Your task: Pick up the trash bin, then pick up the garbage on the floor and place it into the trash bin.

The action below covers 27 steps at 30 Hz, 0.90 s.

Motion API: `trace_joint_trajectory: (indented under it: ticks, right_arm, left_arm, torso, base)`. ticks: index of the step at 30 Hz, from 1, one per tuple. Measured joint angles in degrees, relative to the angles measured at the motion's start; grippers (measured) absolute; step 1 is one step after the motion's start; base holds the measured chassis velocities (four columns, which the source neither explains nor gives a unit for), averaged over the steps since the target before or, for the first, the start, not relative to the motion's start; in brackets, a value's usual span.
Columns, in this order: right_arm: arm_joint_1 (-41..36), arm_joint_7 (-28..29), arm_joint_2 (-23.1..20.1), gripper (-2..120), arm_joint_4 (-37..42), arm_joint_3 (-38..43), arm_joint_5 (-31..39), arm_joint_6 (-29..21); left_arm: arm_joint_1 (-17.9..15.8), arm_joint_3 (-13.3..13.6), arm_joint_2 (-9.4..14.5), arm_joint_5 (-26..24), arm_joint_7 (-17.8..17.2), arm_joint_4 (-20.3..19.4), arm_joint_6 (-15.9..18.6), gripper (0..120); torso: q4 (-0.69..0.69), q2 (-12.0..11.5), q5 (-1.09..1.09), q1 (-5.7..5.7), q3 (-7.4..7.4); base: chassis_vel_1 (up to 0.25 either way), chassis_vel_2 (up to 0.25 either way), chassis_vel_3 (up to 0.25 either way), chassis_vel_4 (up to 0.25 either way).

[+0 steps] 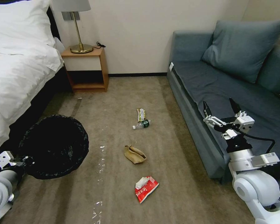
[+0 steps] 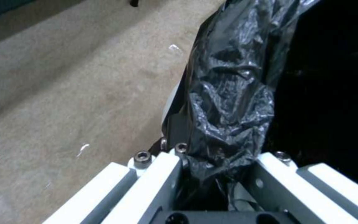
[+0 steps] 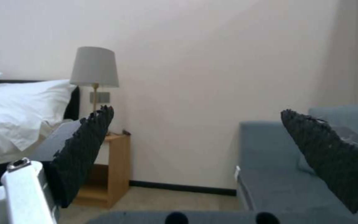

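The bin (image 1: 54, 146) hangs off the carpet (image 1: 177, 174) by the bed (image 1: 18, 71), its black-lined rim clamped in the left gripper (image 2: 218, 169), so the first step looks done. Four pieces lie on the floor: red packet (image 1: 146, 188), paper bag (image 1: 134, 154), bottle (image 1: 141, 124), wrapper (image 1: 140, 114). The right gripper (image 1: 221, 109), jaws apart, is raised over the sofa (image 1: 227, 90). It likely needs lowering onto one piece.
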Motion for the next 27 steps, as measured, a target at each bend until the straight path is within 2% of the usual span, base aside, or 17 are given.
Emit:
trace_joint_trajectory:
  ticks: [11, 13, 14, 15, 17, 19, 20, 22, 23, 25, 26, 27]
  right_arm:
    - [0.5, -1.3, -0.9, 100, -0.6, -1.7, -1.4, 1.0]
    - [0.8, -4.8, -1.8, 100, -1.7, -2.0, -1.8, 1.2]
    - [0.8, -4.8, -1.8, 100, -1.7, -2.0, -1.8, 1.2]
    - [1.1, -8.8, -4.4, 100, -3.6, -3.2, -2.6, 1.3]
    - [1.3, -9.8, -5.9, 100, -4.5, -4.2, -3.3, 1.3]
    - [4.4, -15.5, -13.5, 100, -8.8, -10.5, -4.9, 0.1]
    - [4.4, -15.5, -13.5, 100, -8.8, -10.5, -4.9, 0.1]
    - [8.2, -20.5, -17.7, 100, -12.1, -14.5, -5.2, -0.1]
    - [8.2, -20.5, -17.7, 100, -12.1, -14.5, -5.2, -0.1]
    - [9.8, -30.7, -23.8, 100, -15.9, -16.0, -5.4, 0.2]
    - [10.1, -35.7, -26.0, 100, -17.7, -16.4, -6.0, 0.6]
    - [10.1, -35.7, -26.0, 100, -17.7, -16.4, -6.0, 0.6]
  left_arm:
    - [-0.3, -0.2, 0.4, -0.1, 0.0, 0.0, -0.1, 1]
    - [-0.4, -0.2, 0.5, -0.1, 0.0, 0.0, -0.1, 1]
    - [-0.4, -0.2, 0.5, -0.1, 0.0, 0.0, -0.1, 1]
    - [-0.4, 0.1, 0.5, 0.1, 0.2, 0.0, -0.1, 1]
    - [-0.4, 0.2, 0.5, 0.2, 0.4, 0.0, -0.1, 1]
    - [-0.6, 0.5, 0.4, 1.0, 1.4, 0.0, -0.1, 1]
    - [-0.6, 0.5, 0.4, 1.0, 1.4, 0.0, -0.1, 1]
    - [-0.9, 1.0, 0.3, 1.4, 1.6, -0.1, -0.2, 1]
    - [-0.9, 1.0, 0.3, 1.4, 1.6, -0.1, -0.2, 1]
    - [-2.8, 4.6, 0.7, 2.2, 1.4, 0.5, -0.2, 1]
    - [-3.3, 5.9, 0.8, 2.6, 1.2, 0.8, -0.2, 1]
    - [-3.3, 5.9, 0.8, 2.6, 1.2, 0.8, -0.2, 1]
  torso:
    - [-0.01, 0.0, 0.01, 0.00, 0.01]
    - [0.00, 0.0, 0.01, 0.00, 0.01]
    - [0.00, 0.0, 0.01, 0.00, 0.01]
    - [-0.01, 0.0, 0.00, 0.00, 0.00]
    - [-0.01, 0.0, 0.01, 0.00, 0.00]
    - [-0.02, 0.0, 0.00, 0.00, 0.00]
    - [-0.02, 0.0, 0.00, 0.00, 0.00]
    - [0.02, 0.0, 0.04, 0.00, 0.00]
    - [0.02, 0.0, 0.04, 0.00, 0.00]
    - [0.04, 0.0, 0.02, 0.00, 0.00]
    - [-0.08, 0.0, -0.02, 0.00, 0.00]
    - [-0.08, 0.0, -0.02, 0.00, 0.00]
  base:
    - [-0.068, 0.052, 0.060, -0.060]
    - [0.000, 0.000, 0.000, 0.000]
    - [0.000, 0.000, 0.000, 0.000]
    - [0.000, 0.000, 0.000, 0.000]
    - [0.000, 0.000, 0.000, 0.000]
    - [0.000, 0.000, 0.000, 0.000]
    - [0.000, 0.000, 0.000, 0.000]
    - [0.000, 0.000, 0.000, 0.000]
    - [0.000, 0.000, 0.000, 0.000]
    - [0.000, 0.000, 0.000, 0.000]
    - [0.000, 0.000, 0.000, 0.000]
    - [0.000, 0.000, 0.000, 0.000]
